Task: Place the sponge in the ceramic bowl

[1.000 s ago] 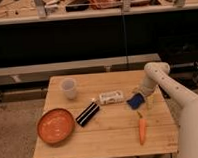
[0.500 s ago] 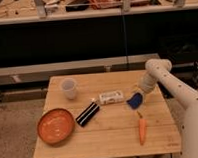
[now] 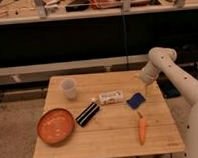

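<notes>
The small bright blue soft rectangular sponge [image 3: 136, 100] lay flat on the pale wooden slatted table [image 3: 115, 140], right of centre. It sat just beside a white rectangular packet [image 3: 111, 97] and above an orange carrot [image 3: 142, 130], which pointed toward the front edge. The white arm's two-finger gripper [image 3: 144, 88] hung well above and behind the sponge's far right corner, its fingers spread wide and gripping nothing. The wide shallow round orange-red glazed ceramic bowl [image 3: 41, 127] stood at the front left corner, well apart from the sponge, with nothing in it. Between the bowl and the packet lay a black ribbed oblong object [image 3: 88, 114], set on a diagonal. A small translucent white cup [image 3: 69, 88] stood upright near the back left.
</notes>
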### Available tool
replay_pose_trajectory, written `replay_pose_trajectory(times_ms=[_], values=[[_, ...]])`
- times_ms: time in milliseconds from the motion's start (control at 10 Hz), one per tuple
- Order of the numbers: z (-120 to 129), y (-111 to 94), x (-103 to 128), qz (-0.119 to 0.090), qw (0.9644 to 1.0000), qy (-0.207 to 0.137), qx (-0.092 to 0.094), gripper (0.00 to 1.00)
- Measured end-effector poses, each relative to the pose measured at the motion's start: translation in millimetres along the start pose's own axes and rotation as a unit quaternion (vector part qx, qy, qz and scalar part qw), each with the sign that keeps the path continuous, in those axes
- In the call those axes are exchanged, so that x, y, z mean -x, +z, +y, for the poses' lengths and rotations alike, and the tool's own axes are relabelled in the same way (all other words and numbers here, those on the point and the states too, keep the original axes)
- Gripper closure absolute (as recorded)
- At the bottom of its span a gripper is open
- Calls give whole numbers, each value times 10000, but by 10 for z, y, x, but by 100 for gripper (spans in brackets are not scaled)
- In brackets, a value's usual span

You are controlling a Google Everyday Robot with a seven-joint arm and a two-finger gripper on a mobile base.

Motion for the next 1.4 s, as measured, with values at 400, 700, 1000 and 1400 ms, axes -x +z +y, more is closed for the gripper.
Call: replay_pose_trajectory(times_ms=[400,700,1000,1400], values=[[-30,308,18,-205,9991,-7,381,20],[117,440,56,-161,9978,24,649,20],[202,633,123,-72,9972,-40,747,20],[255,726,64,-20,9977,-6,675,20]])
